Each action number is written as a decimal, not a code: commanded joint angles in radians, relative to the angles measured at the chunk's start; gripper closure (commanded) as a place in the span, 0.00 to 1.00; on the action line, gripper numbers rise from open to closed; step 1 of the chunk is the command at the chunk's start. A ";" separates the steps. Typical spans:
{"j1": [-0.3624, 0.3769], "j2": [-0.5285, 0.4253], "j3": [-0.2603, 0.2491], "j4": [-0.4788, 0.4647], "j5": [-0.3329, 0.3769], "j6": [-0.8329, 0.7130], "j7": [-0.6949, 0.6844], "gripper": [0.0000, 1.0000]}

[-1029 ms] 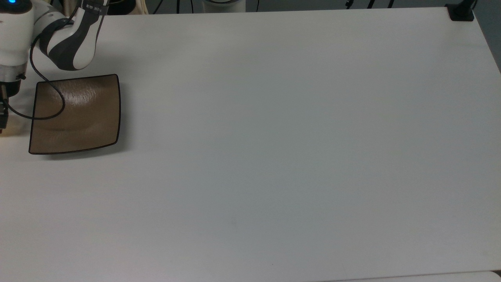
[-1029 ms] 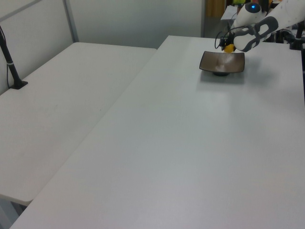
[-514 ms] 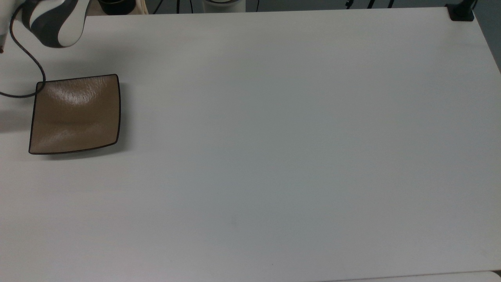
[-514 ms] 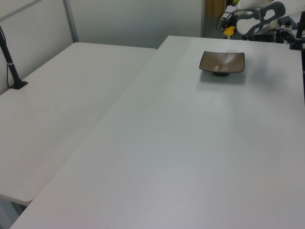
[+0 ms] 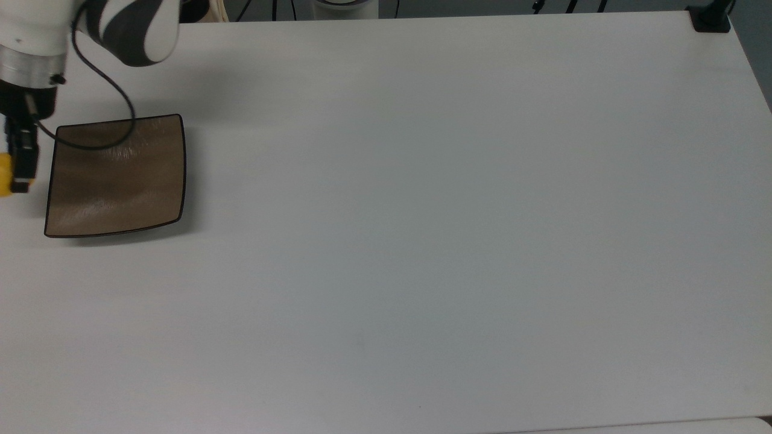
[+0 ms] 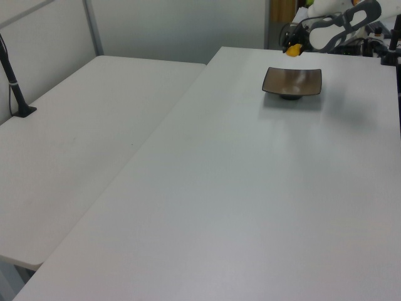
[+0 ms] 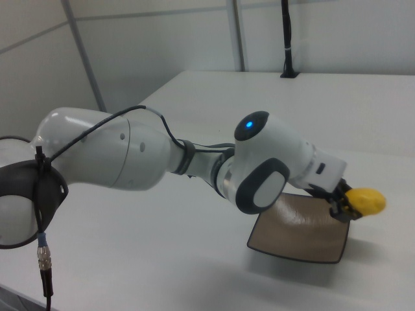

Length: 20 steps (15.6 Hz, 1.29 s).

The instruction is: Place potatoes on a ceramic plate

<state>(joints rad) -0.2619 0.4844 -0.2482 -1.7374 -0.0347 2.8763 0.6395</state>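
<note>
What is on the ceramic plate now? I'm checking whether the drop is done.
Nothing lies on the ceramic plate. The potato is held in the end effector beside it.

Yellow oval potato (image 7: 366, 200) held aloft, just off the plate's edge. Square glossy brown ceramic plate (image 5: 114, 181), dark-rimmed, lies flat and bare.

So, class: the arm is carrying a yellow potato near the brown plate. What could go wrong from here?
1. The potato is held by the gripper beside the square ceramic plate, off the top view's left edge; released now, it would likely miss.
2. The plate is glossy and dished, so a dropped potato might roll or bounce out.
3. The arm's black cable hangs over the plate and might snag.
</note>
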 commanded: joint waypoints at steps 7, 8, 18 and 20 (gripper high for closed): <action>0.052 -0.036 0.055 -0.071 -0.024 -0.025 0.008 0.00; 0.052 -0.036 0.056 -0.070 -0.024 -0.025 0.008 0.00; 0.052 -0.127 0.064 -0.059 -0.031 -0.198 -0.052 0.00; 0.052 -0.164 0.081 -0.057 -0.031 -0.319 -0.136 0.00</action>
<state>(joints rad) -0.2132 0.4072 -0.1890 -1.7699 -0.0515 2.7153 0.6039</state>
